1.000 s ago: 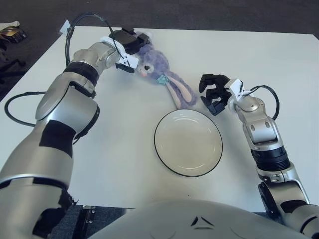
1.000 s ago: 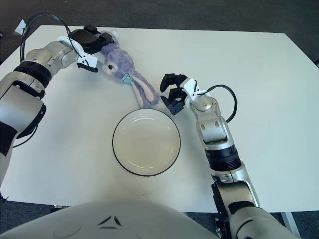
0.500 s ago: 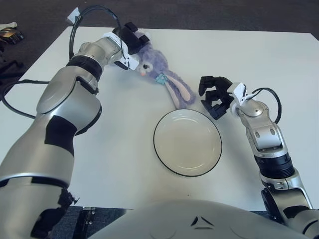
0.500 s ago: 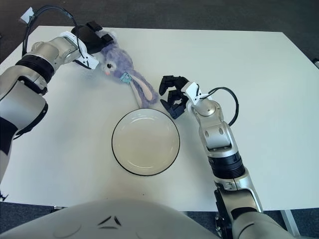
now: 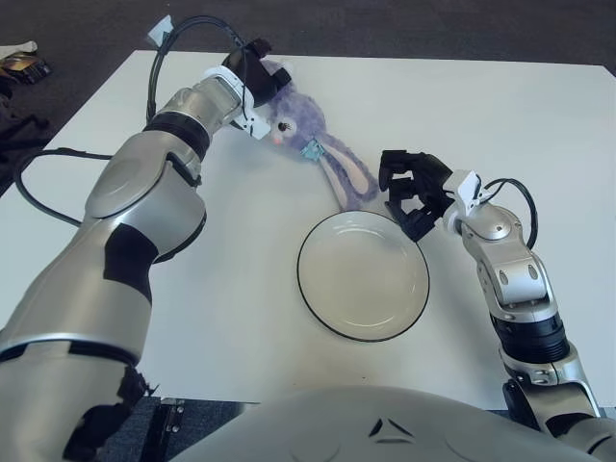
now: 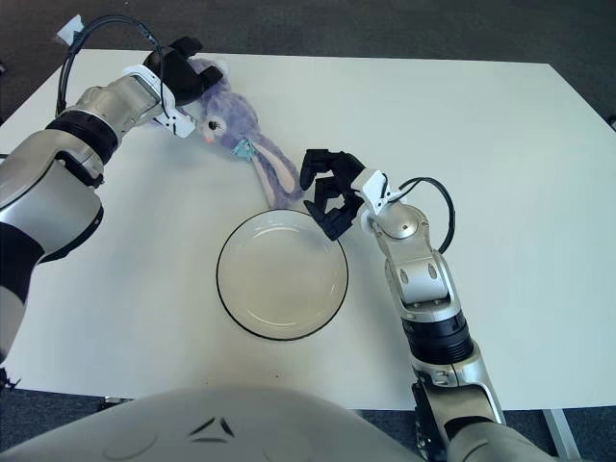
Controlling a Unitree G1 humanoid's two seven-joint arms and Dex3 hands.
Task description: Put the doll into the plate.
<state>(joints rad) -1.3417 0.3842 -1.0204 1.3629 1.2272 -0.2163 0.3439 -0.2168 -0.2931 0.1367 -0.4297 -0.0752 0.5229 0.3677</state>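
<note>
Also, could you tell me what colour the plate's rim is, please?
Black, around a cream-white plate; clearest in the left eye view.

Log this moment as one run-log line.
left hand: at doll head, grip unclear | right hand: nearly closed, by ears | plate: empty | doll: on table

On my feed the doll [image 5: 306,144] is a lavender-purple plush rabbit with a pink nose, pale pink inside its long ears, and what looks like a small teal tag at the neck, though I can't be sure. The plate [image 5: 363,275] is cream-white with a thin black rim. The table [image 5: 539,135] is plain white. Both hands, left hand [image 5: 252,72] and right hand [image 5: 412,191], have black fingers on silver arms.
</note>
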